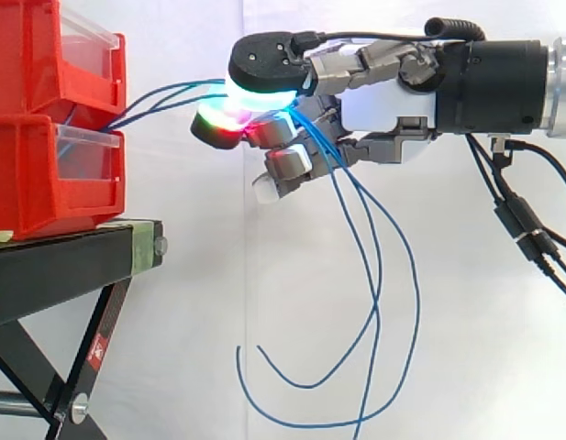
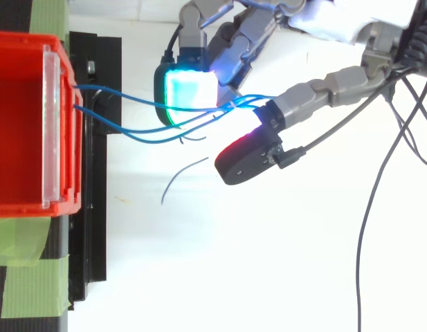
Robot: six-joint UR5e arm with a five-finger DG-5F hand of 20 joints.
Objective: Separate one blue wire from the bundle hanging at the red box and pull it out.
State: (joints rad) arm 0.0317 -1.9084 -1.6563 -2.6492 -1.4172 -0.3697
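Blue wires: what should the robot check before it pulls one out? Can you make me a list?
1. The hand has hold of the blue wires: ok, its fingers curl round them.
2. Just one wire in the grip: not ok, several run through the fingers together.
3. The wires reach into the red box: ok.
4. Slack between box and hand: ok, the wires curve gently and are not tight.
5. Loose ends hang free below the hand: ok in the side view, though one runs off the bottom edge.
6. Red box fixed to the black stand: cannot tell.
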